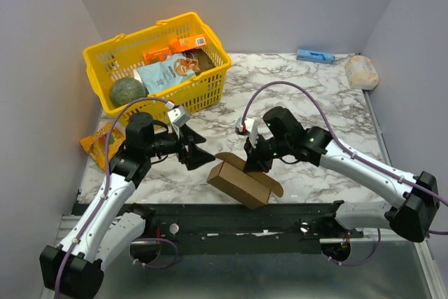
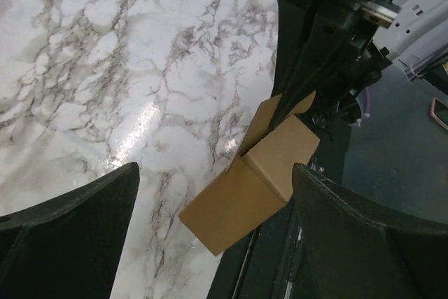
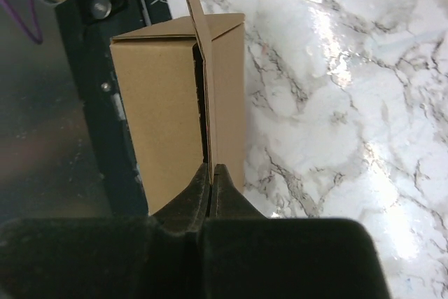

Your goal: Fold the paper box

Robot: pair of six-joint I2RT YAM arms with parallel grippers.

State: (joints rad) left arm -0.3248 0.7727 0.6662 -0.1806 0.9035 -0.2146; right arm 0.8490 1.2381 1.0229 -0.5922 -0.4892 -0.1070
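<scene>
At the lower centre of the top view, the paper box [image 1: 241, 181] is seen held at an angle above the near edge of the marble table [image 1: 315, 103], one corner reaching over the black rail [image 1: 210, 216]. One upright flap [image 3: 199, 68] of it is pinched between the pressed-together jaws of the right gripper [image 1: 253, 162], as shown edge-on in the right wrist view. Just left of the box, the left gripper [image 1: 203, 155] is held with its jaws spread wide, touching nothing. A tear or an unwanted crease is judged likely if the thin flap is pulled hard, since the body is not braced by anything. A twist or a swing of the box in the air could also be caused by a sideways tug. Farther back, a yellow basket [image 1: 98, 57] sits at the upper left and a small blue box [image 1: 315, 55] at the upper right.
</scene>
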